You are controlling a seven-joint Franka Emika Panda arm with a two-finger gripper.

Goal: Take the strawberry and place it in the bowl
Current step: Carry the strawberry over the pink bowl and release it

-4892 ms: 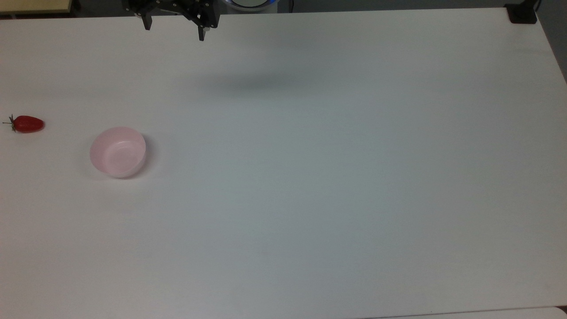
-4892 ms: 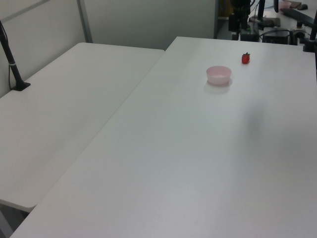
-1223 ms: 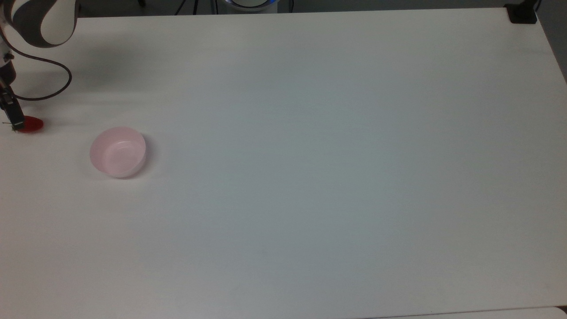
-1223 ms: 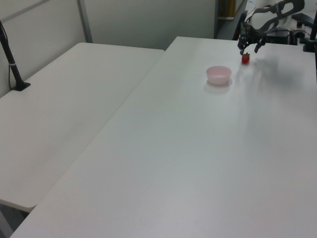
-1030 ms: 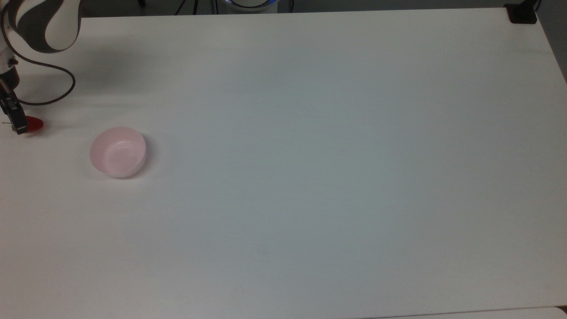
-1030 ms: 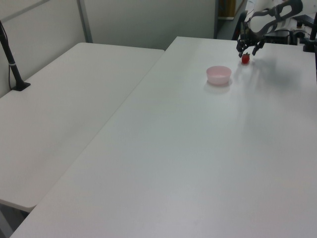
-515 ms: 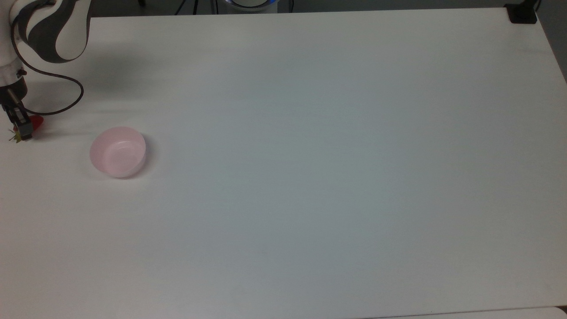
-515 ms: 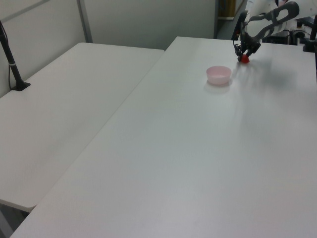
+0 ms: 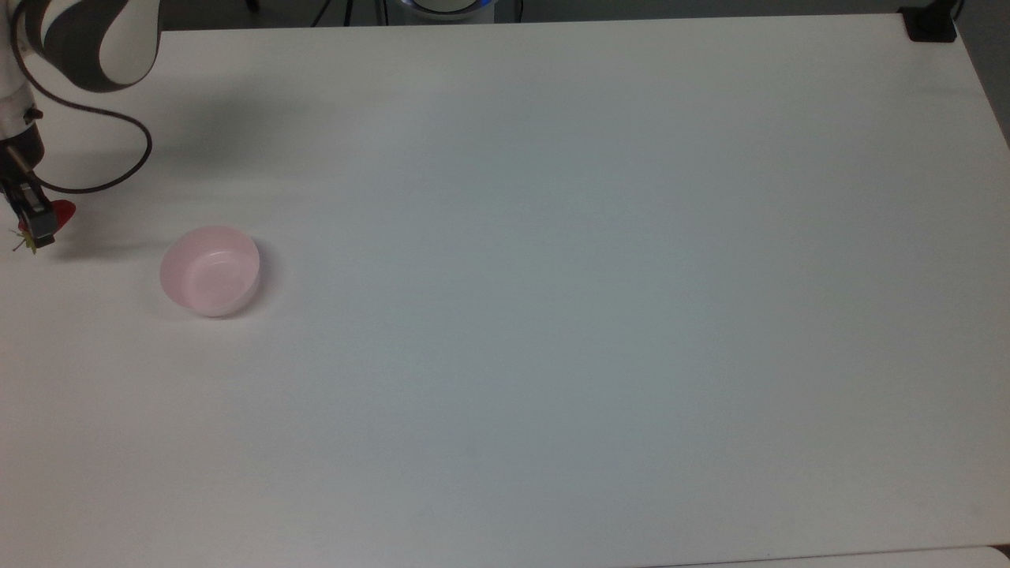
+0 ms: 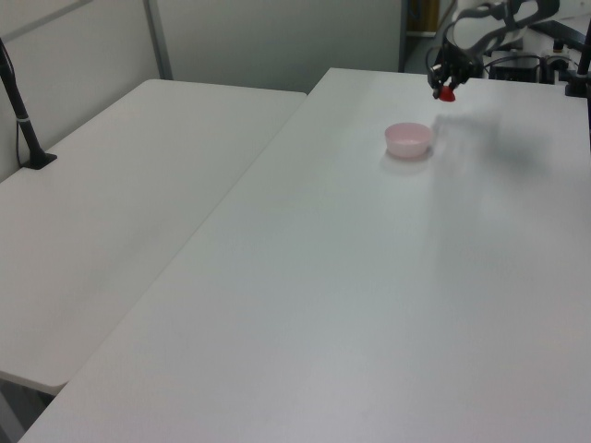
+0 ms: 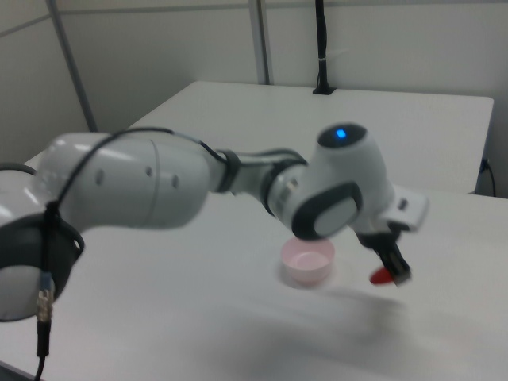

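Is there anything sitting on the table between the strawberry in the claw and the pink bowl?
No. In the top view, only bare white table separates the strawberry, held in the claw, from the bowl.

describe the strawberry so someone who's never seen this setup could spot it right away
Start at the big white table and go to the top view's far left edge, where the arm's gripper hangs. The strawberry is pinched in its fingers, lifted off the table. It is small, glossy and red, unlike the wider pale pink bowl nearby.
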